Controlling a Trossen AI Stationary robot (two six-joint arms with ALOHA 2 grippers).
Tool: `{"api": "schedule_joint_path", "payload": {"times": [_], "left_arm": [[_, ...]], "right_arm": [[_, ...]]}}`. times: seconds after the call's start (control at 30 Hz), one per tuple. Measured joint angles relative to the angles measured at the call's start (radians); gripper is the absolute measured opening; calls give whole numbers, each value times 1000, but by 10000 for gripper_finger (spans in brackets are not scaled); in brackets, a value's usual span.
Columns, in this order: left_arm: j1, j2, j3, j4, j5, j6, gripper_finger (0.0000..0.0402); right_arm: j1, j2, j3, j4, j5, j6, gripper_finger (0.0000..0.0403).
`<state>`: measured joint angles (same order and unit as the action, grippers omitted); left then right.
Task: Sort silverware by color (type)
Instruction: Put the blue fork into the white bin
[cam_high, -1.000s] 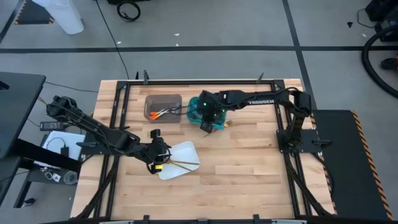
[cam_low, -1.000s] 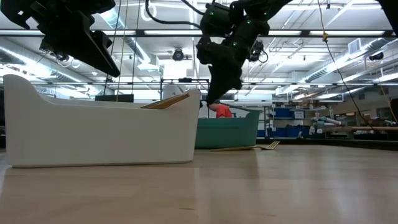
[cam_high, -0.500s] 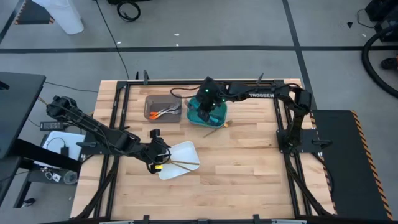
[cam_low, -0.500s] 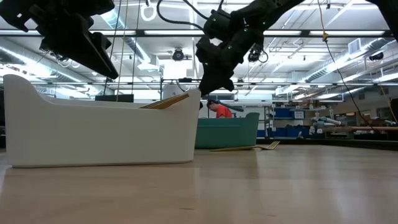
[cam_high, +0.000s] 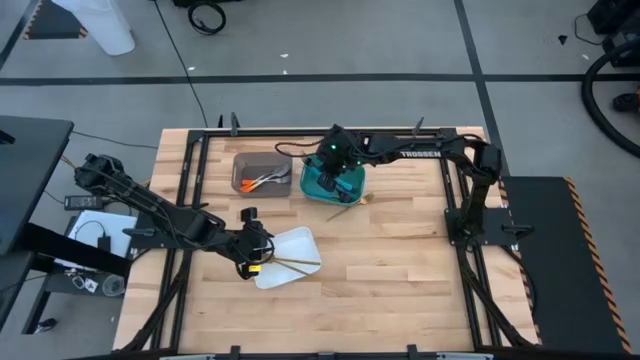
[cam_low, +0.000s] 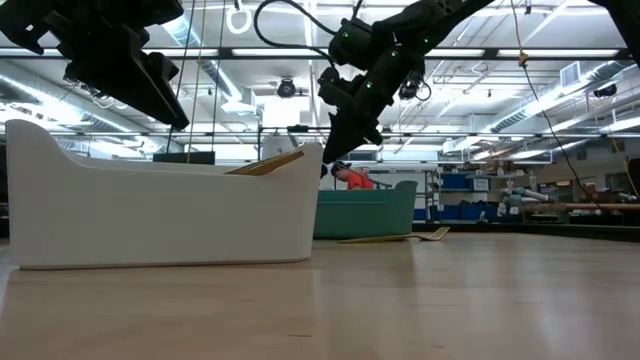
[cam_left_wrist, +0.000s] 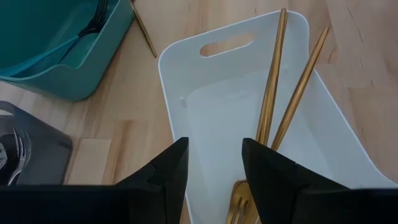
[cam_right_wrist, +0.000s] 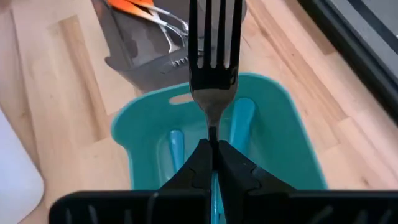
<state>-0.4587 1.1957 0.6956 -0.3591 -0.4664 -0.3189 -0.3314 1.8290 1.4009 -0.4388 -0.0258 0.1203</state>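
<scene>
R gripper (cam_right_wrist: 213, 149): hovering over teal bin (cam_right_wrist: 273, 112), fingers clenched on a dark fork (cam_right_wrist: 214, 43), tines pointing away from wrist.
L gripper (cam_left_wrist: 214, 163): hanging over white tray (cam_left_wrist: 180, 74) w/ fingers apart, grasping nothing.
Gold pcs (cam_left_wrist: 273, 93): two lying in tray; one more gold utensil (cam_high: 345, 210) resting on table just beside teal bin.
Orange pcs (cam_high: 248, 182): sitting in grey bin (cam_high: 262, 158), next to teal bin.

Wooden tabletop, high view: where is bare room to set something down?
The wooden tabletop is bare right of the white square tray and across its near edge. Crowded: the far strip with the grey bin, teal bin and right pincer.
</scene>
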Motion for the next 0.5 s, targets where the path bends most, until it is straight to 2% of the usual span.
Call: {"api": "schedule_joint_path", "payload": {"times": [0.23,0.5], "left_arm": [[0,0,0,-7,0,0,160],[0,0,0,-7,0,0,160]], "right_arm": [[0,0,-134,151,16,43,16],[9,1,-215,197,83,61,16]]}}
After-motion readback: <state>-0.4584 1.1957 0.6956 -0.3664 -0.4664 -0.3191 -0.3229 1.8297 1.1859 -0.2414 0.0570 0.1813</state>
